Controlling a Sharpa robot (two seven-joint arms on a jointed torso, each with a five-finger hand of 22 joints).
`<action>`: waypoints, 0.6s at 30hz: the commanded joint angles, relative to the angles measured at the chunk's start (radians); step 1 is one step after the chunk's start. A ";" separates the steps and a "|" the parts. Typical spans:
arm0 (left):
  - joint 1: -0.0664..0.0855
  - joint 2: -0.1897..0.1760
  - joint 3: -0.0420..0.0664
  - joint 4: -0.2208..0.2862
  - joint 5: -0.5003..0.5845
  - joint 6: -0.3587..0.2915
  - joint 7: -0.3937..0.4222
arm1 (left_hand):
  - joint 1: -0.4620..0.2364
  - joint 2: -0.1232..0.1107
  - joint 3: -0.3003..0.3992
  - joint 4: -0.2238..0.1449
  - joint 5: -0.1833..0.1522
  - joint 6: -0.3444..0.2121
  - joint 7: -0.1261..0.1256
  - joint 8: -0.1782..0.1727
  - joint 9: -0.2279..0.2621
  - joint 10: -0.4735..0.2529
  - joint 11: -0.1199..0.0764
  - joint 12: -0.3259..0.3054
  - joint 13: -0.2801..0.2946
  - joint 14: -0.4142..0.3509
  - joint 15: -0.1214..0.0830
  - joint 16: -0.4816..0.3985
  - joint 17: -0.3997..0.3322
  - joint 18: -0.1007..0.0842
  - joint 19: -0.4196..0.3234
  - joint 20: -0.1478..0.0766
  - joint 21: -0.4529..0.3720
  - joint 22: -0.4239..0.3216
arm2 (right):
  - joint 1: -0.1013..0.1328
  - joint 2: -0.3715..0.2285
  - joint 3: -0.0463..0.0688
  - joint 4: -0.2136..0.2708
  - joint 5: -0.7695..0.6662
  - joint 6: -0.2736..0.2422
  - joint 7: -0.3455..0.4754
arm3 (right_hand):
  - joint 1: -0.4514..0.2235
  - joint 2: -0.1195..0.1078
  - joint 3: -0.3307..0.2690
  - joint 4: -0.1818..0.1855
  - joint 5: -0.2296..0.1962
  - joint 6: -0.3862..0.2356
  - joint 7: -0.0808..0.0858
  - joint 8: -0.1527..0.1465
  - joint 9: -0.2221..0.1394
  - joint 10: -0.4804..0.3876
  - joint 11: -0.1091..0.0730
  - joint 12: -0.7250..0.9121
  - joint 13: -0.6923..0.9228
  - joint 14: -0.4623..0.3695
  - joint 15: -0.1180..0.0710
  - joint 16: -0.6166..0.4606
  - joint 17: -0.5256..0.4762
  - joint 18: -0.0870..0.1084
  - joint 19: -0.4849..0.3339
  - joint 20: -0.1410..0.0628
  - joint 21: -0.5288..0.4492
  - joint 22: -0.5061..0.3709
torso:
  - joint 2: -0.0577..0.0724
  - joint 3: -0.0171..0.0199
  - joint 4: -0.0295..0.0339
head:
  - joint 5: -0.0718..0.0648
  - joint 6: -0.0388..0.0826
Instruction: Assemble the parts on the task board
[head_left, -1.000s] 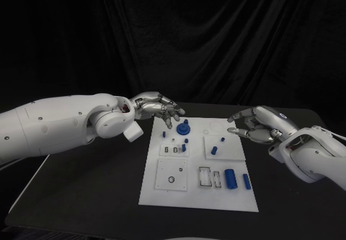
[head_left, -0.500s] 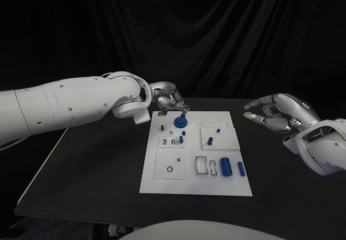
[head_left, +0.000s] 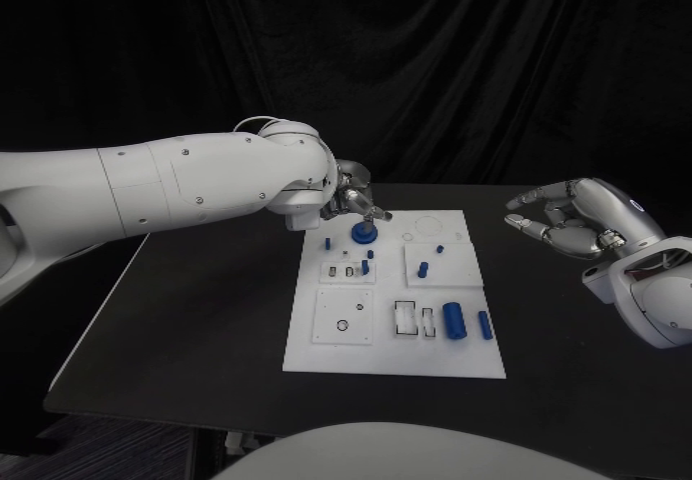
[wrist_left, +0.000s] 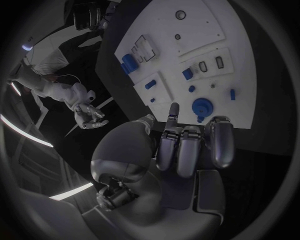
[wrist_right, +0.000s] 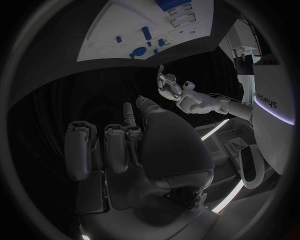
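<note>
1. Now the white board (head_left: 378, 345) lies in the middle of the black tabletop (head_left: 188, 330), with its long side going away from the robot.
2. On the board's far part stands a round blue part (head_left: 364, 234), near the far left corner.
3. The left hand (head_left: 352, 201) is at the far left corner of the board, just beside this round blue part. From the head view I cannot tell if it touches the part.
4. In the left wrist view the fingers (wrist_left: 187, 150) of this hand are curled in side by side, and one fingertip reaches out toward the round part (wrist_left: 203, 107). Nothing is seen held in them.
5. The right hand (head_left: 574, 222) is above the tabletop at the right of the board, well apart from it. Its fingers are bent but apart from each other, and it holds nothing.
6. Two blue cylinders lie at the near right of the board: a thick one (head_left: 454, 320) and a thin one (head_left: 483, 324) beside it.
7. Some small blue pegs (head_left: 423, 269) stand in the middle part of the board, between the round part and the cylinders.
</note>
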 joint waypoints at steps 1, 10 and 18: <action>-0.001 0.027 0.001 -0.042 -0.045 0.101 -0.129 | -0.008 -0.005 -0.012 -0.006 0.004 0.014 -0.006 0.018 0.027 0.105 -0.013 0.003 0.263 0.102 -0.014 0.003 0.263 -0.024 0.026 -0.006 0.012 0.020 | -0.004 0.001 0.001 -0.003 0.007 -0.023 -0.009 | 0.009 0.002 0.004 0.000 0.005 0.004 0.000 -0.002 -0.001 0.004 -0.004 -0.001 0.142 0.074 0.004 0.000 0.122 0.009 0.045 0.005 -0.003 0.201 | -0.004 0.0015 0.0022 | -0.003 -0.012; -0.011 0.078 0.001 -0.096 -0.050 0.162 -0.170 | -0.002 -0.008 -0.022 -0.048 0.030 0.022 -0.031 0.082 0.159 0.105 -0.039 0.003 0.263 0.102 -0.040 0.003 0.263 -0.032 0.066 -0.032 0.020 0.055 | -0.010 0.009 0.001 -0.011 0.009 -0.021 -0.009 | 0.007 0.000 0.004 0.003 0.009 0.005 0.000 -0.003 -0.003 0.007 -0.004 0.001 0.143 0.074 0.004 0.000 0.122 0.009 0.045 0.004 -0.003 0.201 | -0.004 0.0053 -0.0008 | 0.003 -0.022; -0.025 0.097 0.001 -0.116 -0.037 0.194 -0.182 | -0.008 -0.008 -0.026 -0.071 0.036 0.011 -0.044 0.126 0.272 0.105 -0.052 0.003 0.263 0.102 -0.053 0.003 0.263 -0.034 0.076 -0.045 0.017 0.063 | -0.015 0.018 0.001 -0.021 0.011 -0.020 -0.009 | 0.006 -0.001 0.004 0.006 0.012 0.006 0.000 -0.004 -0.004 0.009 -0.004 0.003 0.146 0.074 0.004 0.000 0.122 0.009 0.045 0.004 -0.002 0.202 | -0.005 0.0082 -0.0041 | 0.014 -0.022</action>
